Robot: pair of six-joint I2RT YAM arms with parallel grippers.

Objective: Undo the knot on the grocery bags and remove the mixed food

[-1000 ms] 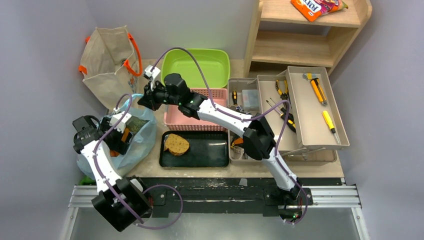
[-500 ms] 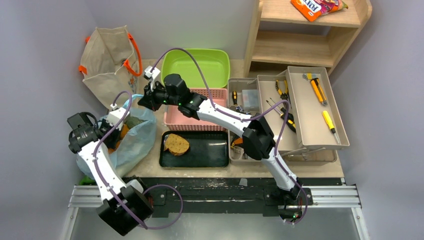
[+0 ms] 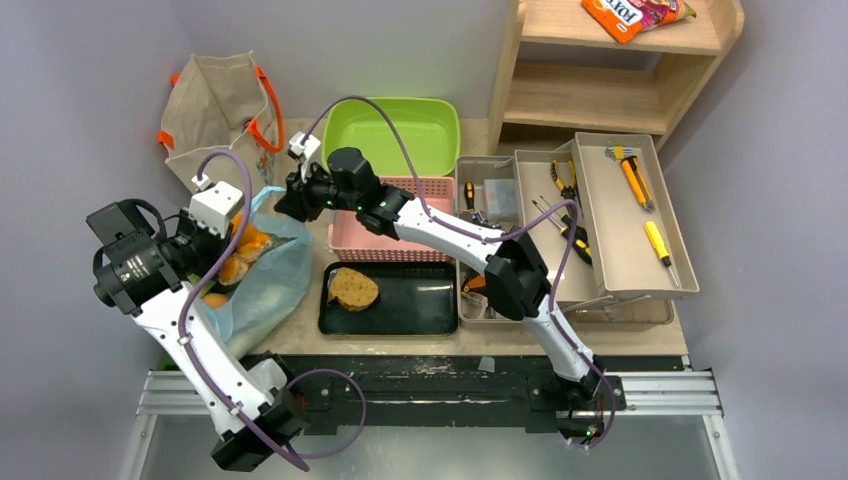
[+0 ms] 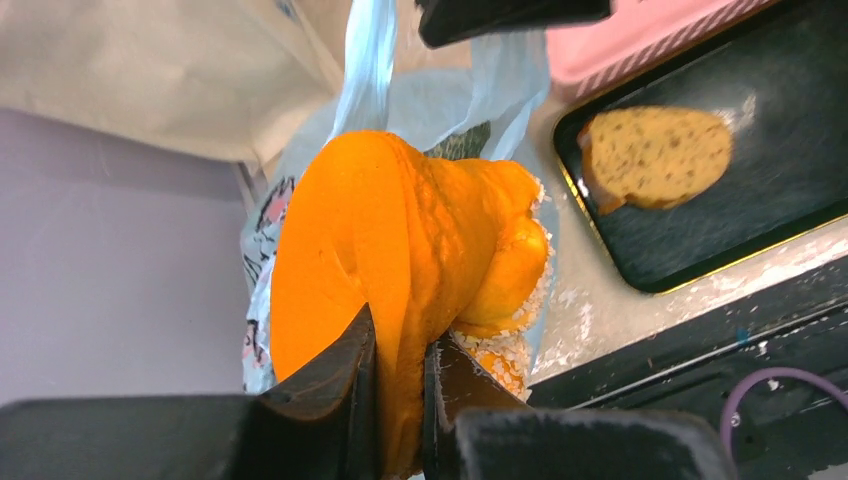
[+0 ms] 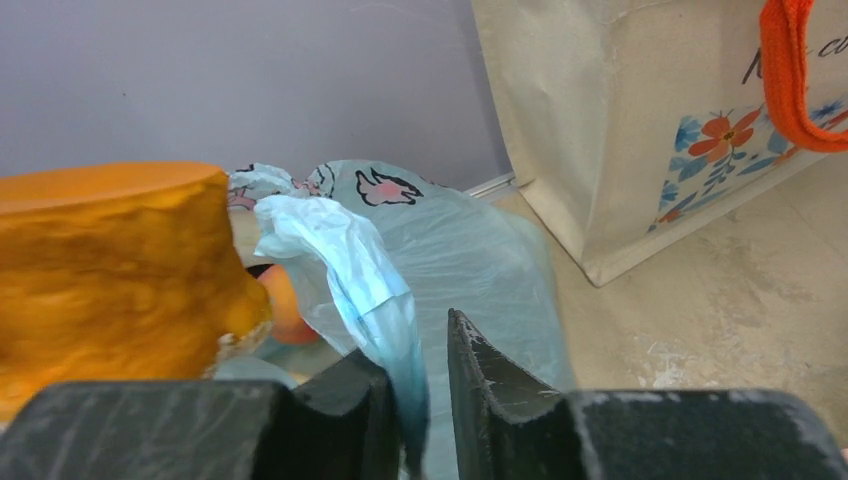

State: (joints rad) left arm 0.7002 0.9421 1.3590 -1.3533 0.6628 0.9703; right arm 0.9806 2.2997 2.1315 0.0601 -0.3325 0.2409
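The light-blue bag (image 3: 268, 285) lies at the table's left edge with its mouth open; no knot shows. My left gripper (image 4: 400, 350) is shut on an orange-topped pastry (image 4: 400, 230) and holds it above the bag's mouth, also seen as the pastry (image 3: 243, 250) from above. Another round orange food item (image 5: 285, 305) sits inside the bag. My right gripper (image 5: 420, 370) is at the bag's far rim, jaws slightly apart. A bag handle strip (image 5: 345, 260) hangs between them against the left finger (image 5: 360, 400). The canvas tote (image 3: 215, 120) stands behind.
A black tray (image 3: 420, 310) holds a brown bread slice (image 3: 353, 288) right of the bag. Behind it sit a pink basket (image 3: 345, 240) and a green tub (image 3: 400, 135). A grey toolbox (image 3: 620, 215) with tools lies right, and a wooden shelf (image 3: 620, 60) stands behind it.
My left gripper closed on the pastry inside the bag and lifted it up and out toward the left. My right gripper's jaws have parted a little around the handle.
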